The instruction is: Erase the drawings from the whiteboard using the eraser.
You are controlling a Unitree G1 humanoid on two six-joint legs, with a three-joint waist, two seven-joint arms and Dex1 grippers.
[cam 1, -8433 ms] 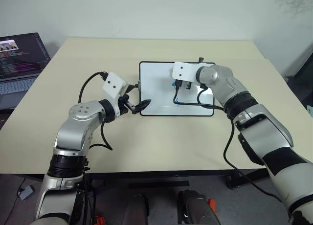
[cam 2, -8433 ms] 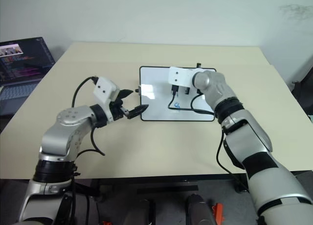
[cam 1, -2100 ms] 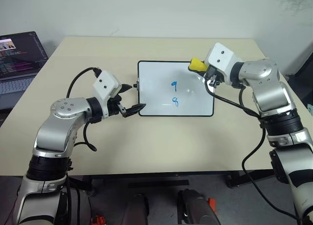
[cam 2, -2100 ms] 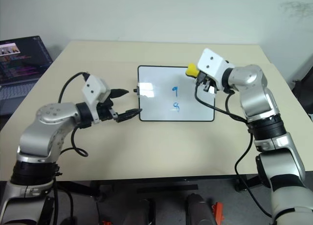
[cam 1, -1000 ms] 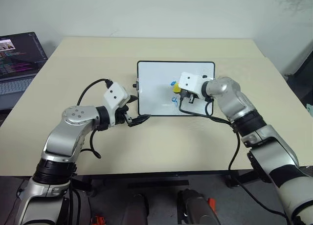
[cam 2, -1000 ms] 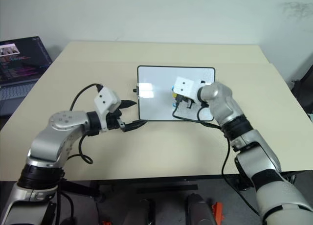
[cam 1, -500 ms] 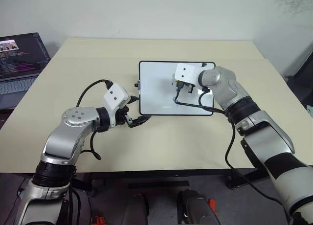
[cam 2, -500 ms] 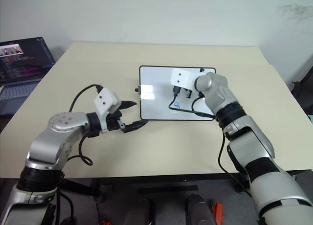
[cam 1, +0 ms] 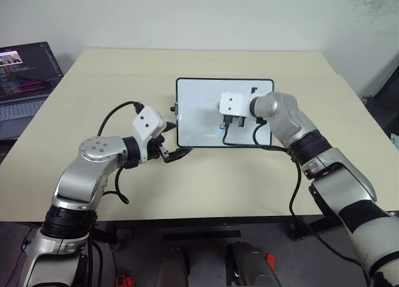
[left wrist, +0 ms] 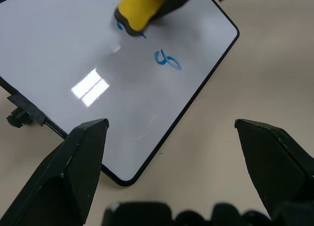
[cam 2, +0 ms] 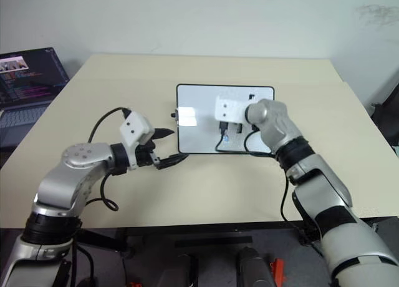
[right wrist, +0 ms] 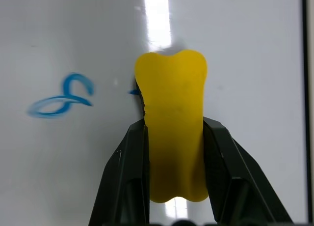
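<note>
Eraser pressed over middle drawing on whiteboard.
The eraser is clamped in the right end effector, brought down from the whiteboard's far-right edge; one drawing remains uncovered. Left end effector is held wide near the board's left corner.

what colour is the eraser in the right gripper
Bright yellow eraser, with a darker underside seen in the left wrist view; clearest in the right wrist view.

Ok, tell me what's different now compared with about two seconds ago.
The right gripper, shut on the eraser throughout, came in from the whiteboard's far right corner onto its face. It now covers one drawing, with only a blue trace showing beside it; the other drawing remains whole. The left gripper stays open at the board's near left corner, and the laptop is unchanged.
</note>
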